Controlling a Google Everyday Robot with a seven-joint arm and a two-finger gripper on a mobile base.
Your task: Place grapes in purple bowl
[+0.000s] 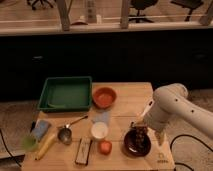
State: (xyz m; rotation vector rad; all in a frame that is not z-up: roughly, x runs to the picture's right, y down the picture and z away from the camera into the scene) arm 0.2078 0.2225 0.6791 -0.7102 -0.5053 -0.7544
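The purple bowl is a dark maroon shallow bowl near the table's front right edge. My gripper hangs from the white arm just over the bowl's far rim. A dark bumpy cluster, the grapes, shows at the gripper's tip, right above the bowl's inside. I cannot tell whether the grapes are held or resting in the bowl.
A green tray sits at the back left, an orange-red bowl beside it. A white cup, a round red-orange fruit, a metal ladle, a yellow banana, a blue sponge and a dark bar lie at the front.
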